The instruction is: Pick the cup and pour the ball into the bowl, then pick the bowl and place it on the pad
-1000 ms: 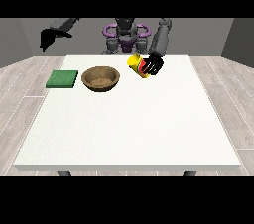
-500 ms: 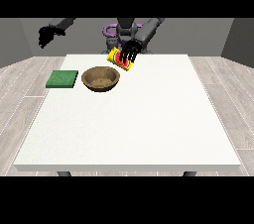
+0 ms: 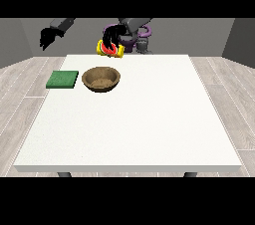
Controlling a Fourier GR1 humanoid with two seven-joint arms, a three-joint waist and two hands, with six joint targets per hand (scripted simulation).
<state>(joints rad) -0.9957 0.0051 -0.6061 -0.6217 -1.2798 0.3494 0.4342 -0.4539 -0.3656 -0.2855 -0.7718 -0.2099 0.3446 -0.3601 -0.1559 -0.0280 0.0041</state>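
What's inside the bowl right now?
The bowl shows only its brown inside; no ball is visible there. The cup, held tilted above it by a hand, hides its own contents.

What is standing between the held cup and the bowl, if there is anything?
Nothing visible. The hand is curled around the yellow cup, tilted above and just behind the wooden bowl, with open air between them. The green pad lies beside the bowl, and the other hand hangs far off.

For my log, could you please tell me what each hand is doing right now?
Hand at the view's right: closed around the cup, held above the table.
Hand at the view's left: raised, holding nothing; fingers cannot be told.
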